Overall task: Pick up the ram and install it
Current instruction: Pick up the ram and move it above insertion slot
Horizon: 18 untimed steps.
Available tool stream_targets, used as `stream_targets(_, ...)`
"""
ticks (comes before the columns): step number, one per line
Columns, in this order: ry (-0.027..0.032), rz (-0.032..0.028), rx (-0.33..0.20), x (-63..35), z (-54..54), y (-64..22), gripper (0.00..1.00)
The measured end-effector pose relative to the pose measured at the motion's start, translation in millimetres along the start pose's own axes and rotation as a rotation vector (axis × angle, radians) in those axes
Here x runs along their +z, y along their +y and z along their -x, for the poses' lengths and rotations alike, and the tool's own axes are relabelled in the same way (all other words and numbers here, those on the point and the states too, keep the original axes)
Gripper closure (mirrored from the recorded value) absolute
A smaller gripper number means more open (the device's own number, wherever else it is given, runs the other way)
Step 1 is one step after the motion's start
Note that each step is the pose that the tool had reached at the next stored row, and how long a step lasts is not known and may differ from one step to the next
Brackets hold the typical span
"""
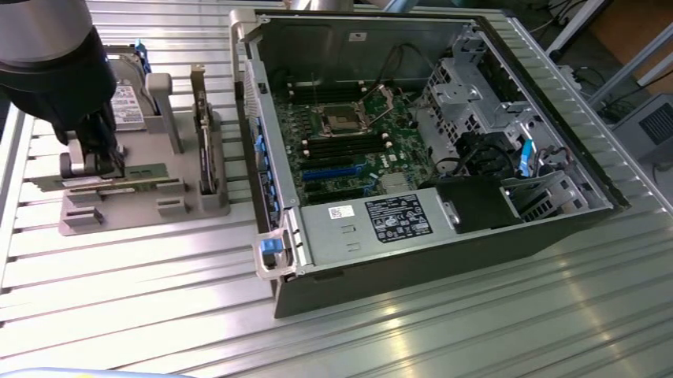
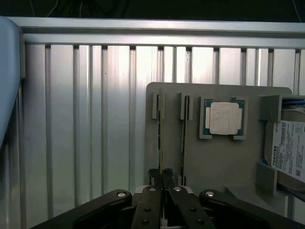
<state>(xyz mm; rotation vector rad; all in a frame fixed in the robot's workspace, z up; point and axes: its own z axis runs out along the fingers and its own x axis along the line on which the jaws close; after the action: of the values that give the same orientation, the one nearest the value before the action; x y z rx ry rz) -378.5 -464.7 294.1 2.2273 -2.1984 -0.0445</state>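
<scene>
A ribbed aluminium table (image 1: pixel 126 299), its long grooves catching the light, carried an open dark-steel desktop computer case (image 1: pixel 347 35) lying on its side. Inside it sat a green motherboard (image 1: pixel 363 161) and a boxy silver power supply (image 1: pixel 358 236) with a black label.

At the exterior view's left, the glossy black robot arm (image 1: pixel 47 39) reached down over a flat matte-grey plastic holder (image 1: pixel 137 220) moulded with upright slotted brackets. A silver, white-labelled rectangular hard drive (image 1: pixel 124 102) stood at the holder's far end. A tall dark expansion card (image 1: pixel 205 142) with a metal bracket stood on edge along the side nearest the case.

The ram (image 1: pixel 147 171), a long, thin green circuit-board stick, was held on edge above the holder, well apart from the case. The black gripper (image 1: pixel 100 161) was closed on its middle.

In the wrist view the ram (image 2: pixel 160 138) appeared edge-on as a thin dark line over the grey holder. The gripper (image 2: pixel 161 174) had its narrow black fingers (image 2: pixel 153 177) drawn close together, pinching the stick from both sides. Nearby on the holder (image 2: pixel 214 162), a square silver processor chip (image 2: pixel 225 118) rested flat in its pocket, just beside the hard drive (image 2: pixel 288 148).
</scene>
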Motion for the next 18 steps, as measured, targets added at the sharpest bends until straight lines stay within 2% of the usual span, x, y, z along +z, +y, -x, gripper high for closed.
stream_targets(7,-0.0001,-0.0001,0.000,-21.4,0.3,0.6,0.88)
stream_targets(18,0.0000,-0.0001,0.000,-41.0,0.5,1.1,0.88)
